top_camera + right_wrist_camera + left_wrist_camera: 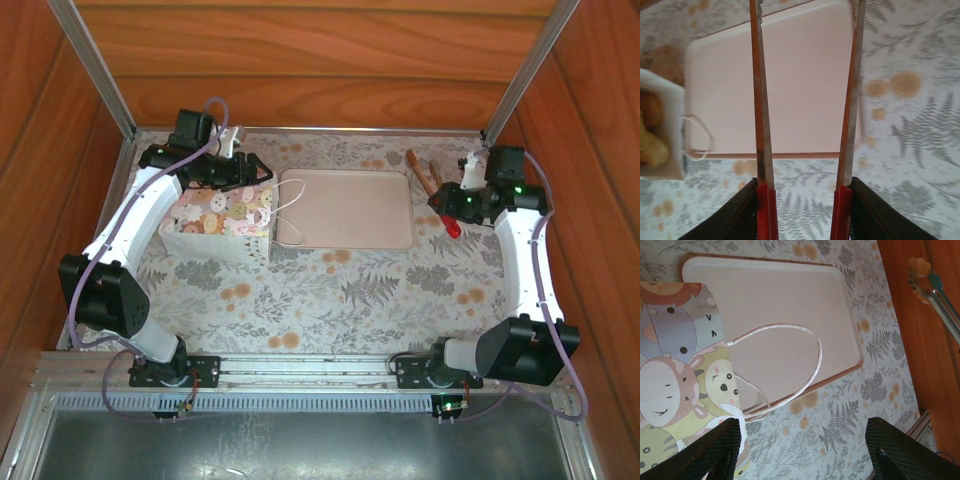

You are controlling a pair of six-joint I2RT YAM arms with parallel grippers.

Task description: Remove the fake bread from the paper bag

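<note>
Two grippers, two jobs. The right gripper (804, 190) is clamped on the red grips of a pair of tongs (760, 100). The blades are parted with nothing between them, and the beige tray (350, 210) shows behind them in the wrist view. The left gripper (245, 172) is partly open and holds nothing, hovering above the paper bag (215, 215) at left of the overhead frame.

The bag appears to lie on its side, cartoon-animal face up, mouth toward the tray. One cord handle (817, 355) is draped onto the tray.

Fake bread (650, 132): golden pieces inside the bag's mouth, far left of the right wrist view, well apart from the tongs.

Step, as I read it: the approach before a pick. Next move calls for carrying the tongs leftward across the tray into the mouth and closing on one piece.
</note>
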